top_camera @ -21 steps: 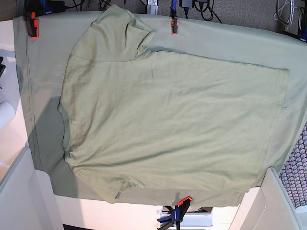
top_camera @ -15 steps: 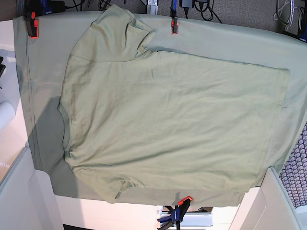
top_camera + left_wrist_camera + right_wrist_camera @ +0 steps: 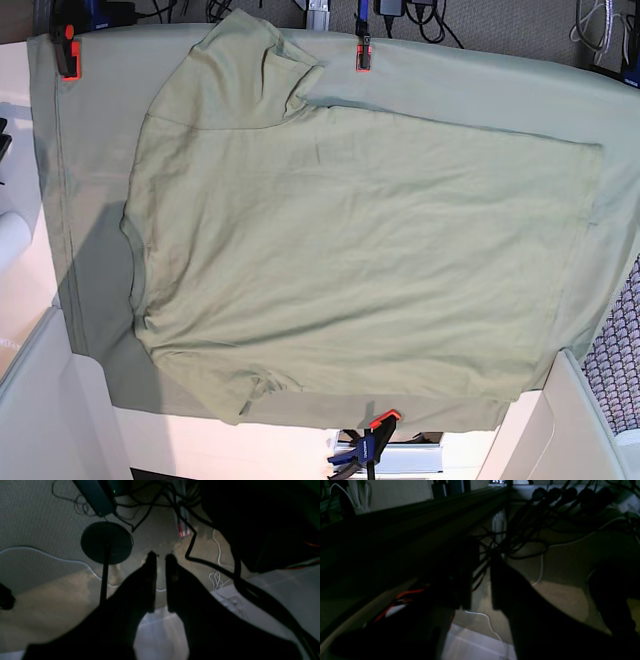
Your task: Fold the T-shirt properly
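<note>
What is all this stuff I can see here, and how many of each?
T-shirt: one, pale sage green, spread flat over the cloth, collar at the base view's left.
Tablecloth: one, grey-green, under the shirt.
Clamps: three orange-tipped ones, two at the top edge, one at the bottom edge.
Cables: many, mostly black, some white, on the floor.
Stand: one, black, round base on the floor.
Left tool: one, dark, fingers with a narrow gap, holding nothing, over the floor.
Right tool: one, dark, fingers slightly apart, holding nothing, beside a dark frame.
</note>
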`<state>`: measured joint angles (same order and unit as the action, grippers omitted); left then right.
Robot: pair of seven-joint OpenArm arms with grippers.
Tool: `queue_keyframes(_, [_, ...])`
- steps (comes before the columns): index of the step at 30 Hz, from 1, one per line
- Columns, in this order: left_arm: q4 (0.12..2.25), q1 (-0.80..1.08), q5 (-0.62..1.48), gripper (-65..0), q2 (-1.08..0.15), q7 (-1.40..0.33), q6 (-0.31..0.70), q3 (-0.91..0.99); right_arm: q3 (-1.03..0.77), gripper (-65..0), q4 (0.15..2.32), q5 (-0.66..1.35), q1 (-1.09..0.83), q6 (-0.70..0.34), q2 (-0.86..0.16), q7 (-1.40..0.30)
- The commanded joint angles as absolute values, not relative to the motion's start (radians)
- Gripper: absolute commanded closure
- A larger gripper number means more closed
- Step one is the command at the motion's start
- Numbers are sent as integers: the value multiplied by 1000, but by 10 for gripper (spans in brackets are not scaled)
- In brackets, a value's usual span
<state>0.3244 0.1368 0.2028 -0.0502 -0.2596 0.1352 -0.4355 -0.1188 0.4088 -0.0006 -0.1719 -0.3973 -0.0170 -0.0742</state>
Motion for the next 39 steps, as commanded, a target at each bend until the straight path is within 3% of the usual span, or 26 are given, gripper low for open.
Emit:
queue_keyframes(1, [328, 147, 205, -63, -50, -253, 131, -437, -122, -114, 414, 0, -179, -412, -21, -67])
queue_keyframes(11, [426, 228, 206, -63, -84, -182, 131, -437, -122, -114, 485, -1, -250, -413, -22, -68])
queue_keyframes(21, [755, 408, 296, -63, -212, -162, 131, -416, -119, -114, 865, 113, -504, -427, -73, -91])
queue_keyframes(24, [886, 479, 331, -63, -249, -185, 158, -333, -117, -114, 1008, 189, -589, -427, -107, -141])
queue_keyframes(31, [1208, 662, 500, -62, -289, -309, 397, -38, -118, -114, 1378, 286, -794, -426, -196, -232])
queue_keyframes(39, [1558, 856, 661, -62, -353, -379, 413, 172, -130, -114, 1767, 297, -967, -426, -250, -297])
